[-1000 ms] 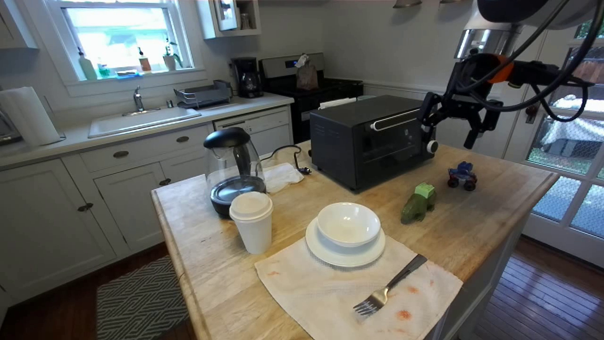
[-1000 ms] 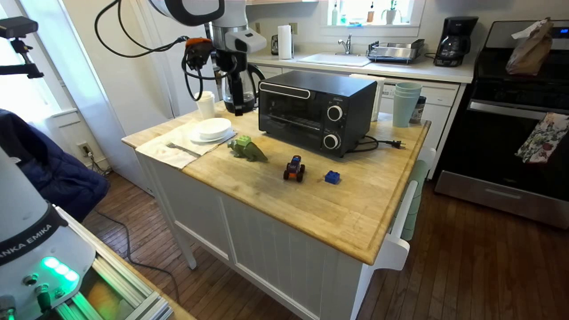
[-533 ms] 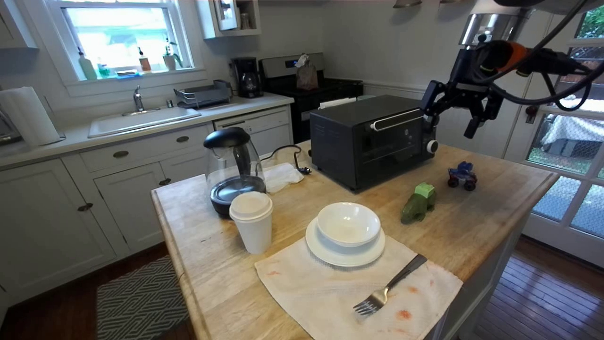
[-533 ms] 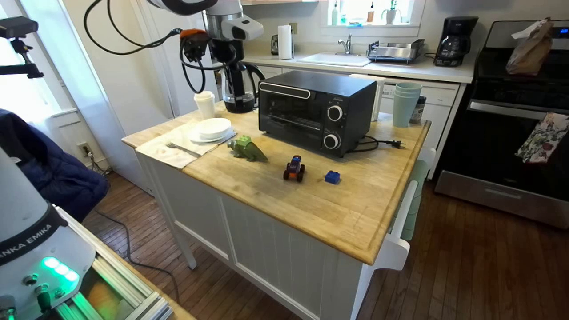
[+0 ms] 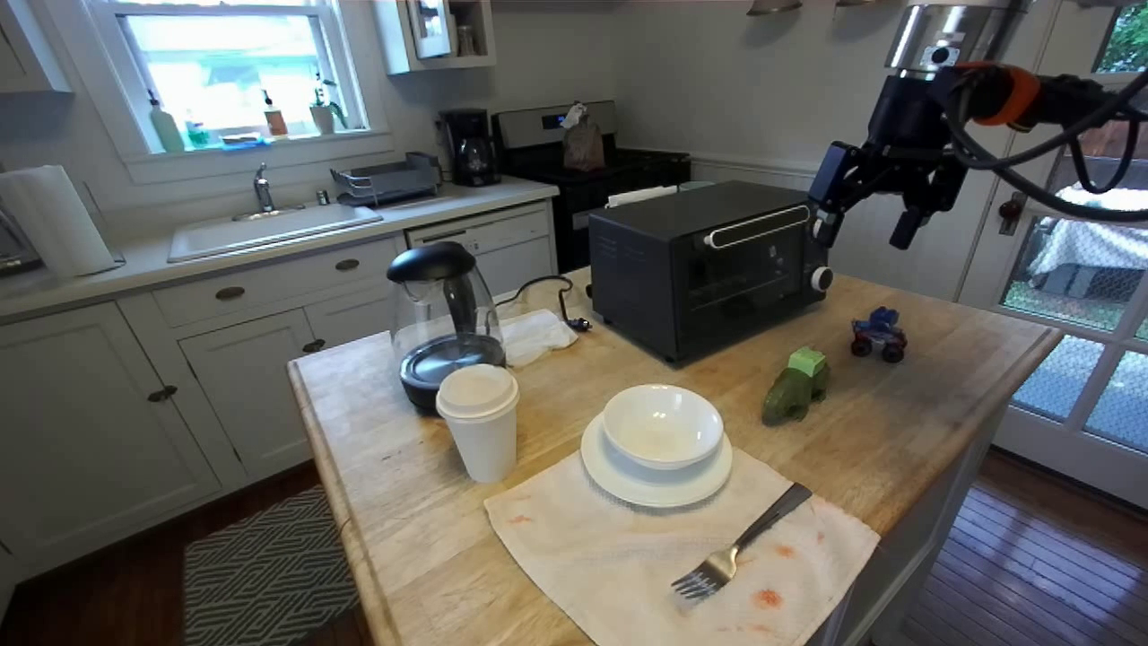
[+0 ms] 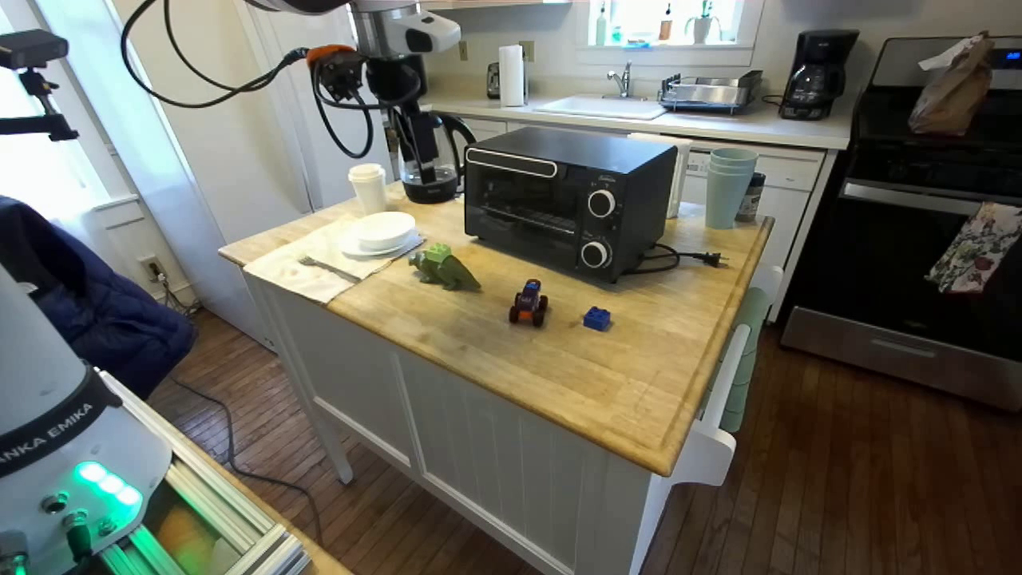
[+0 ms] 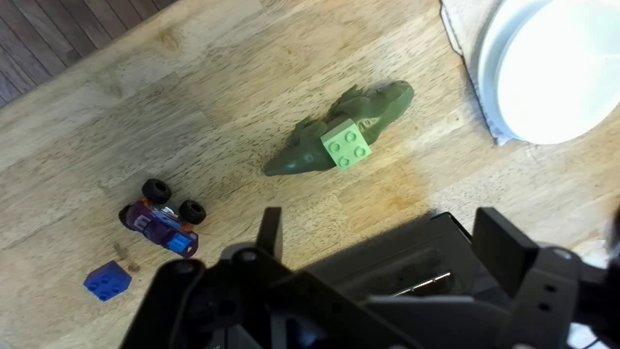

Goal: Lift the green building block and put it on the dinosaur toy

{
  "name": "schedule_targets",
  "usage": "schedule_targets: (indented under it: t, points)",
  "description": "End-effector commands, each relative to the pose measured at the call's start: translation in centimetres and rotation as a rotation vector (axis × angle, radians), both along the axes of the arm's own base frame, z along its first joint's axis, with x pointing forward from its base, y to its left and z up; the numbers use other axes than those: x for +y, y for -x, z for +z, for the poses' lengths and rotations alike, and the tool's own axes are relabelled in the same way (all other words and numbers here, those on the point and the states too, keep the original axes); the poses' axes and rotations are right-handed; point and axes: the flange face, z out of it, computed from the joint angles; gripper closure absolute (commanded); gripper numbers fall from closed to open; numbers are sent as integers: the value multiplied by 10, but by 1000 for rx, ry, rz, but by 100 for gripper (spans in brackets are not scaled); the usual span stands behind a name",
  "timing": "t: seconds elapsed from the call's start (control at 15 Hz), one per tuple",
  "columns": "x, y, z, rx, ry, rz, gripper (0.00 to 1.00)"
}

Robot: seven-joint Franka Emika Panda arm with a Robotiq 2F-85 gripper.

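Note:
The light green building block [image 7: 346, 144] rests studs up on the back of the dark green dinosaur toy [image 7: 382, 104], slightly turned to the toy's length. Both exterior views also show the block [image 5: 807, 361] on top of the dinosaur toy [image 6: 453, 275], which stands on the wooden table. My gripper [image 5: 864, 232] hangs well above the tabletop near the black toaster oven, apart from block and toy. In the wrist view the gripper's fingers [image 7: 271, 228] are spread wide, and nothing is between them but the oven and table far below.
Close under the gripper stands the toaster oven [image 6: 568, 200]. A toy truck [image 7: 162, 225] and a blue block [image 7: 107, 280] lie past the dinosaur's tail. A white bowl [image 5: 664, 426] on a plate, a fork [image 5: 740, 543], a paper cup [image 5: 482, 431] and a glass kettle [image 5: 448, 327] share the table.
My gripper has risen a little and its tilt has changed, with its jaws staying wide. Block, dinosaur toy and everything else on the table have kept their places.

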Motion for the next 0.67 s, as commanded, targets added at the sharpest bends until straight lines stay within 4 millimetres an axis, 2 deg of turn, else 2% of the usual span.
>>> schedule_targets:
  t: [0.0, 0.13, 0.2, 0.6]
  points:
    - [5, 10, 5, -14, 46, 66, 0]
    - [5, 10, 6, -15, 54, 83, 0]
    - [4, 2, 2, 2, 30, 53, 0]
    - [5, 4, 2, 1, 35, 68, 0]
